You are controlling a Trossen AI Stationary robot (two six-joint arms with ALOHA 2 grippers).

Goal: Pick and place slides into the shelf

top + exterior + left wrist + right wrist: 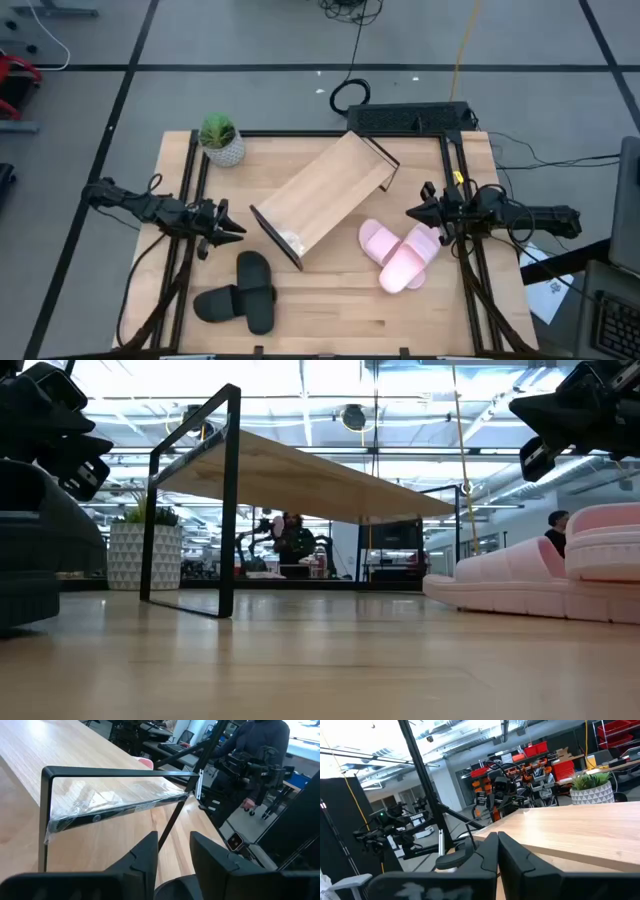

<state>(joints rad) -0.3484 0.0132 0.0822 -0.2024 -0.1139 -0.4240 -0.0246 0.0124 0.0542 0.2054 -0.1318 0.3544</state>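
Black slides (240, 292) at 7 o'clock judged light, soft, grippy; best taken by the strap. Left gripper (232, 229) jaws narrowly parted, empty; right gripper (412, 212) jaws closed.

From my station I count four slides on the table: two black slides (243, 292), lying crossed over each other near the front edge on the left arm's side, and two pink slides (400, 254), one lying partly on top of the other on the right arm's side. I count one shelf (322, 196), lying at an angle across the middle of the table. One potted plant (220, 139) stands at the far left corner. I have two arms in sight, so two grippers: one left gripper (228, 229) and one right gripper (418, 212). In the room beyond the table I can make out one person (255, 755) clearly.
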